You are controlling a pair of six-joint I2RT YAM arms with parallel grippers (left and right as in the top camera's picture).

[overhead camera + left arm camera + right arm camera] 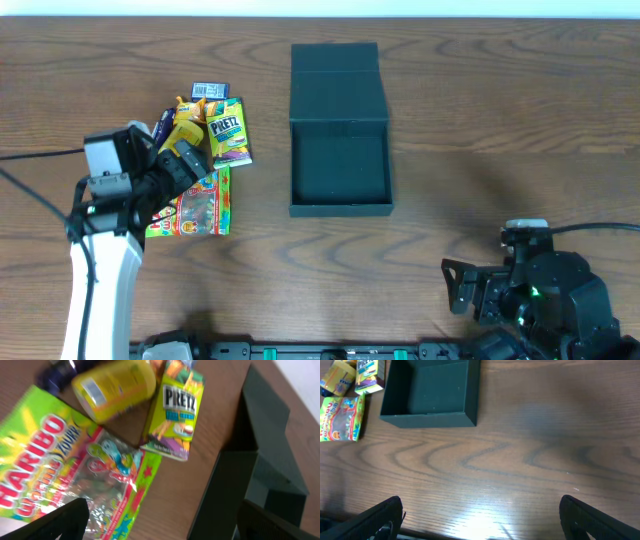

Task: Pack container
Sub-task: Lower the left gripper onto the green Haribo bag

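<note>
Box (339, 209): one, dark, open, lid flap (337, 85) laid back; mid-table, right of the snacks.
Snacks: six: gummy bag (192, 208), pretzel carton (228, 130), yellow packet (190, 125), orange packet, purple packet (163, 125), small blue packet (211, 91).
Left claw (188, 163): spread, above the gummy bag.
Right claw (487, 520): spread, over bare table (530, 460).
Overhead alone: small blue packet, both arms.
Left wrist alone: readable gummy bag lettering.

access | container (340, 170) top open (lid (337, 85) folded back) | snack pile (225, 135) crowds left side
</note>
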